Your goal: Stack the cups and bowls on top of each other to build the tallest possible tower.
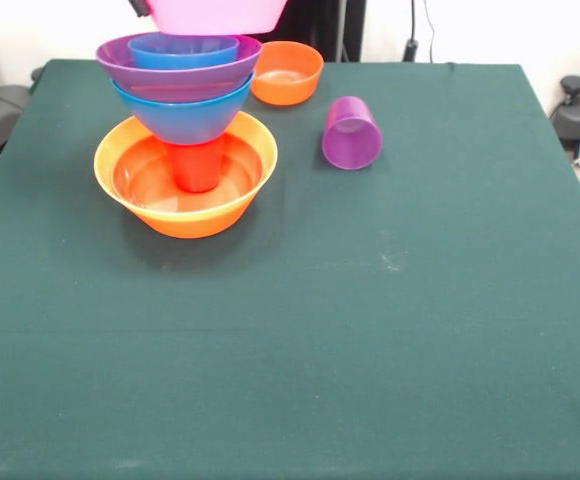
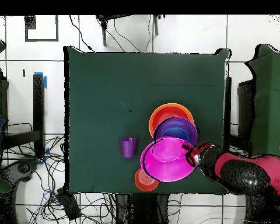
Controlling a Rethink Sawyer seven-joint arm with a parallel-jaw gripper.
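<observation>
The tower stands on the large orange bowl (image 1: pixel 185 205) (image 2: pixel 170 109). An upright red cup (image 1: pixel 198 166) sits in it and carries a large blue bowl (image 1: pixel 182 118), a purple bowl (image 1: pixel 120 62) (image 2: pixel 176 129) and a small blue bowl (image 1: pixel 183 50). A large pink bowl (image 1: pixel 218 12) (image 2: pixel 167 158) hangs in the air just above and beside the stack, with my gripper (image 2: pixel 193 156) shut on its rim. Only a corner of the gripper (image 1: pixel 140 7) shows in the front view. A purple cup (image 1: pixel 351 132) (image 2: pixel 128 147) lies on its side. A small orange bowl (image 1: pixel 286 72) (image 2: pixel 145 181) rests apart.
The green table (image 1: pixel 370 330) (image 2: pixel 101 93) has its wide bare part away from the tower. My red and black arm (image 2: pixel 247 175) reaches in over the table's edge. Cables and chair parts lie beyond the table's sides.
</observation>
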